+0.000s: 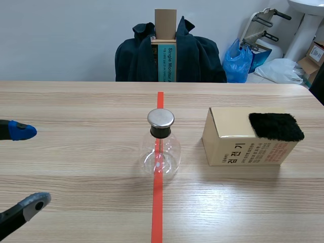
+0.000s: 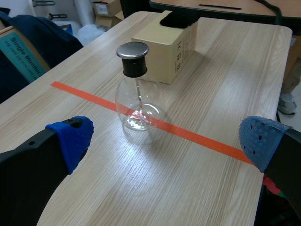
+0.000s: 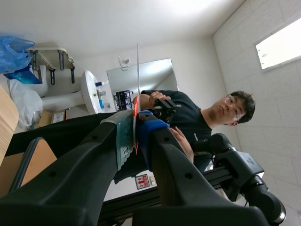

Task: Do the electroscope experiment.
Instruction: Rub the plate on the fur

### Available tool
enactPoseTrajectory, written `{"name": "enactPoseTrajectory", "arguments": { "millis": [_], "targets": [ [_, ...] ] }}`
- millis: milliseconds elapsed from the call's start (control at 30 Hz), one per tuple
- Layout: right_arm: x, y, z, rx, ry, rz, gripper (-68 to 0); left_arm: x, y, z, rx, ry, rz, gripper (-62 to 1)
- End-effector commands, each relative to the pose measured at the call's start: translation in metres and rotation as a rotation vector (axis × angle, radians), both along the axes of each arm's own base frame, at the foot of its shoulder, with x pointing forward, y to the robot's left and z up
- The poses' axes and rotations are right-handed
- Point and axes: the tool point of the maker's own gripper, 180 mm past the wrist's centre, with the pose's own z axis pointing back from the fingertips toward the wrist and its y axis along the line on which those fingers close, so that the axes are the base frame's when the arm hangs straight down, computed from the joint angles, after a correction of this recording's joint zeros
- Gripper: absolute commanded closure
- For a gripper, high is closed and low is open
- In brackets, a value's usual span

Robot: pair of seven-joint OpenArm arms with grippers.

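The electroscope, a clear glass flask with a black neck and a metal cap, stands on the red tape line at mid table. My left gripper hangs open at the table's left, well short of the flask, with nothing between its blue pads. A cardboard box lies right of the flask with a black fur cloth on top. In the right wrist view my right gripper points slightly upward at the wall, shut on a thin white plate with a red lower part. This arm is outside the scene view.
Behind the table stands a chair draped with a dark jacket and holding a cardboard piece. A blue bag and boxes lie at the back right. A person sits beyond the right gripper, hands at a device.
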Motion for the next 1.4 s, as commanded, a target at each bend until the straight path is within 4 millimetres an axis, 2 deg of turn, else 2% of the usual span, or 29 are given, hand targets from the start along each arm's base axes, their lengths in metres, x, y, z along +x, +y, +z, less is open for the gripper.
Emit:
{"name": "enactPoseTrajectory", "arguments": {
  "millis": [0,267,400,700,1000,1200,1367],
  "targets": [
    [-0.001,-0.002,0.019,-0.012,-0.083,-0.003,-0.8,0.003,0.0,-0.002,-0.004,0.007,0.008,-62.3],
    [-0.001,0.001,0.019,-0.015,-0.084,0.01,-0.8,0.004,0.001,-0.005,0.014,0.021,0.015,-62.3],
    [-0.005,0.006,0.011,0.002,-0.076,0.02,-0.8,0.004,0.002,-0.005,0.015,0.021,0.015,-62.3],
    [-0.015,0.02,-0.044,-0.026,0.034,0.083,-0.8,0.004,0.002,-0.005,0.011,0.021,0.017,-62.3],
    [-0.007,0.023,-0.099,-0.012,0.153,0.118,-0.8,0.004,0.002,-0.005,0.012,0.021,0.017,-62.3],
    [-0.003,0.034,-0.13,-0.009,0.252,0.173,-0.8,0.004,0.002,-0.005,0.013,0.022,0.016,-62.3],
    [-0.004,0.037,-0.145,0.012,0.327,0.189,-0.8,0.004,0.002,-0.006,0.016,0.023,0.017,-62.3]
  ]
}}
